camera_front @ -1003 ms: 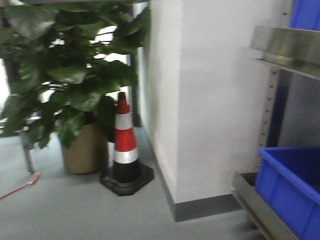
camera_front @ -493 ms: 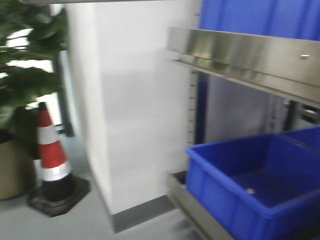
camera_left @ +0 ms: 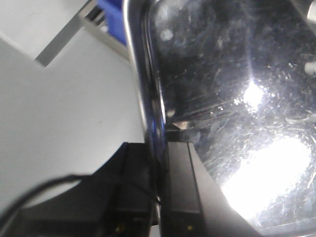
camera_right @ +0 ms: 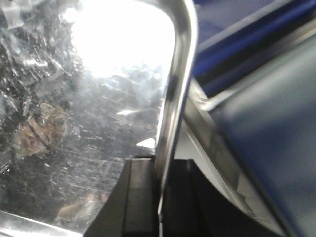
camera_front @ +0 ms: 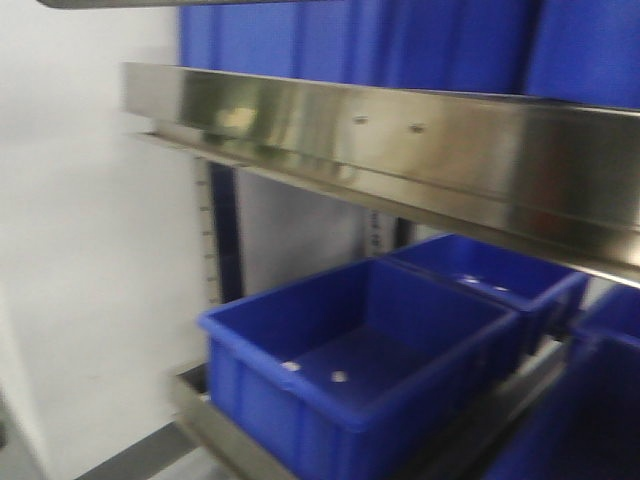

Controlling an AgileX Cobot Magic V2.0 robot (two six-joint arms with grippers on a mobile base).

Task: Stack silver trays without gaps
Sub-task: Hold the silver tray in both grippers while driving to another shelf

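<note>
Swinging right, the front view lost plant and cone; a long brushed-steel shelf rail (camera_front: 400, 150) spans 12 o'clock, a deep blue plastic bin (camera_front: 360, 370) at 6. Left gripper (camera_left: 158, 153) and right gripper (camera_right: 159, 168) each clamp a rim of the shiny stainless-steel tray (camera_left: 237, 74), seemingly to carry it level.

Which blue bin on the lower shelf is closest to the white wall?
The blue bin at the left end of the lower shelf; a second bin sits behind it to the right, a third at the right edge.
</note>
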